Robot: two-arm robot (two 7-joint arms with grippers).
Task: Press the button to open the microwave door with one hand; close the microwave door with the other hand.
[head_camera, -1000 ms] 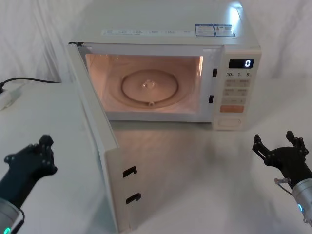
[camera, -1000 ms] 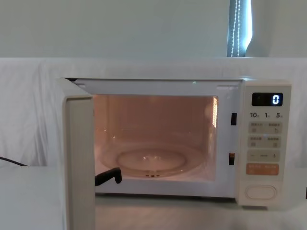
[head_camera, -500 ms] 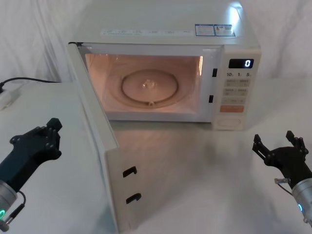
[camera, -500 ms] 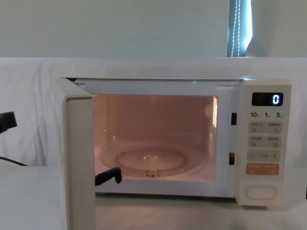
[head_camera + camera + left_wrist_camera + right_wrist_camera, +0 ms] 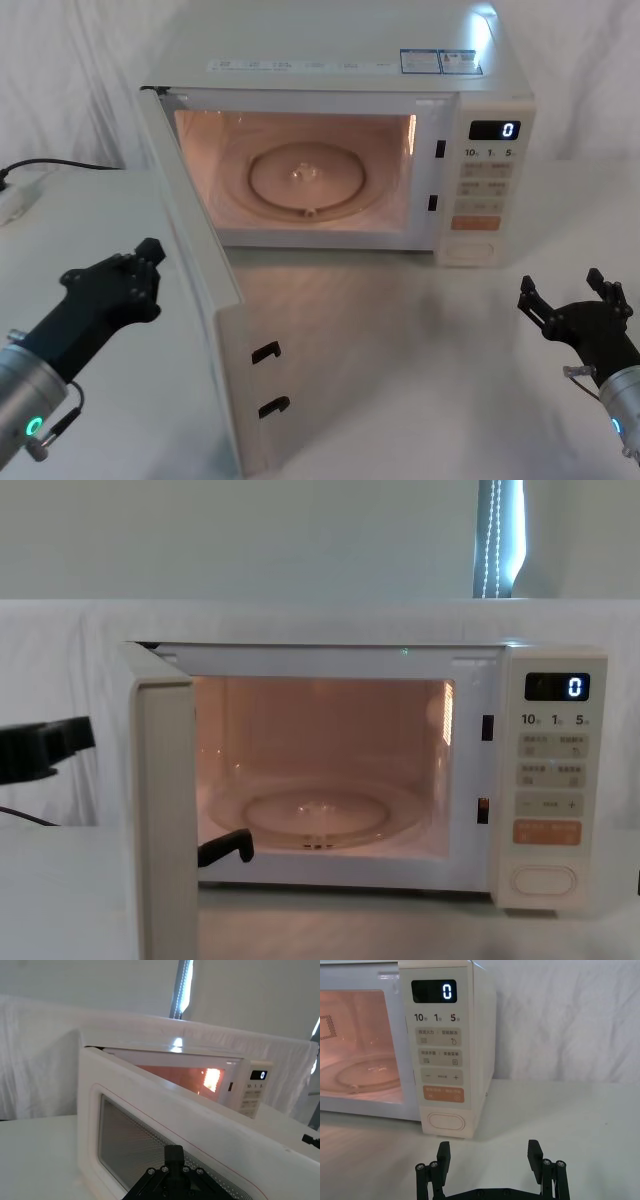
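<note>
Since a second earlier, the black claw-like left gripper [image 5: 140,272] had advanced toward the broad cream microwave door [image 5: 215,330], which stood swung open at nine o'clock of the lit cavity; whether its claw was spread could not be told. The right gripper [image 5: 489,1155] hovered, fingers apart, near the wide pill-shaped cream button [image 5: 447,1122]. A good close would likely need a flat push on the door's outer face, far from the hinge.

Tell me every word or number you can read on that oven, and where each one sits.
"0": lit on the dark display at the top of the control panel.
"10", "1", "5": printed in a row just under the display, each with a tiny mark too small to read.
"–" and "+": on the long beige key.
Small lettering on the other keys and the stickers on the oven top: too small to read.
</note>
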